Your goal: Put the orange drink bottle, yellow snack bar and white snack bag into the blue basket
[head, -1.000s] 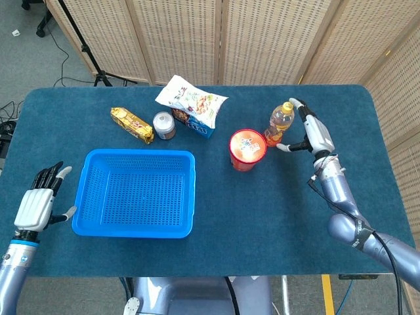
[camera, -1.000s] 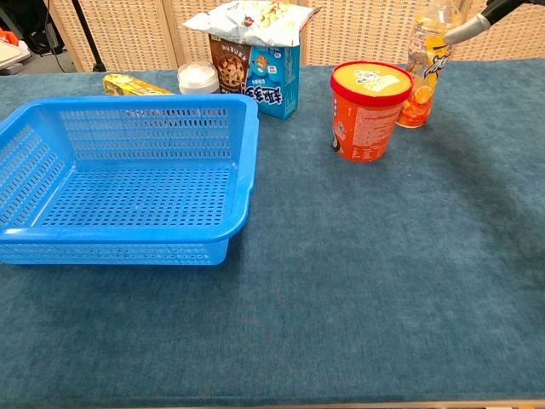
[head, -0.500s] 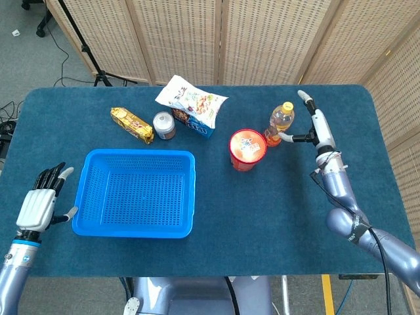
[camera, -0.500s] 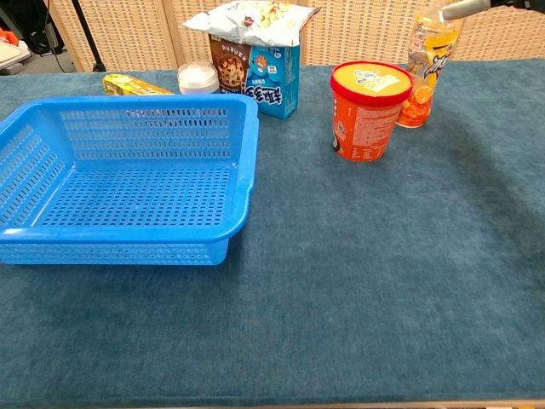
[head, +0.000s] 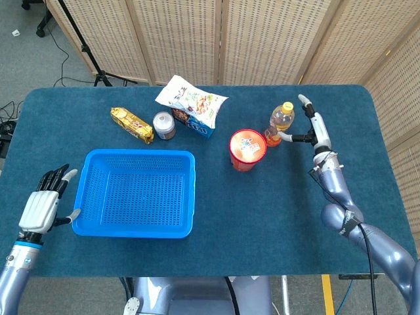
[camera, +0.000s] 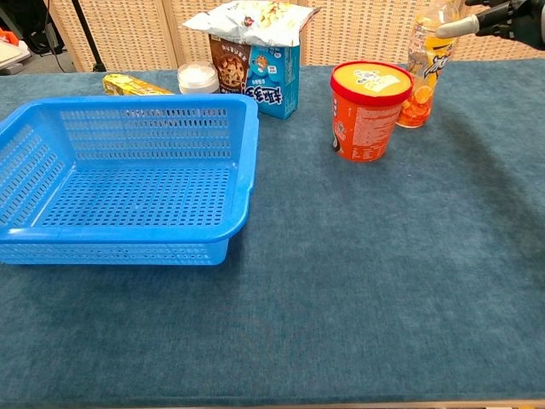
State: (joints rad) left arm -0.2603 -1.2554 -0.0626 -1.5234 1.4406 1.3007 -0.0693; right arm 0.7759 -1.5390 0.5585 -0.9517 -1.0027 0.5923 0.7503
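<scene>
Right hand: in the head view your right hand (head: 314,128) sits just right of the orange drink bottle (head: 279,123), fingers spread, thumb tip at the bottle's side. Nothing gripped yet, looks like you're lining up a wrap.
Left hand: left hand (head: 43,201) hangs open beside the blue basket (head: 134,192), holding nothing, probably parked out of the way.
Other targets: yellow snack bar (head: 131,124) and white snack bag (head: 191,98) are on the bench behind the basket, which is empty.
Chest view: only the thumb and part of your right hand (camera: 487,19) show, at the bottle (camera: 425,66), behind the red cup (camera: 367,109).
Change: versus a second ago, the right hand has turned edge-on and closed in on the bottle; the left drifted slightly lower.
</scene>
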